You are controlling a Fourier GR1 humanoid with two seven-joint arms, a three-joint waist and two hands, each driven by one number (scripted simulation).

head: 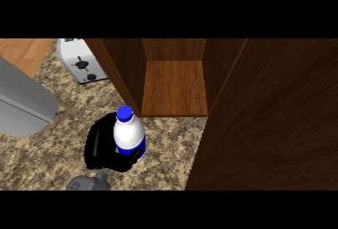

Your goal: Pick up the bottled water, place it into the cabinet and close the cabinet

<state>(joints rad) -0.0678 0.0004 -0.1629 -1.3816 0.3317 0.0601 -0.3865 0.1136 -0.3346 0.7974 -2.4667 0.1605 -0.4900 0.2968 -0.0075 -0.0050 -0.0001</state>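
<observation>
bottled water (128, 133): lower part hidden behind the black hand (105, 147) curled round it, which one is probably the left, forearm barely in frame. Cabinet (175, 87): top and door's (277, 120) right and lower edges cut off. Toaster (82, 62) clipped at the top. Grey object (23, 103) runs off the left edge, can't identify.

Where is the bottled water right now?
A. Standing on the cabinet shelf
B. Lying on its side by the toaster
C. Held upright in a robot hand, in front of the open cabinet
C: the robot hand curls round the upright bottled water, short of the open cabinet.
</observation>
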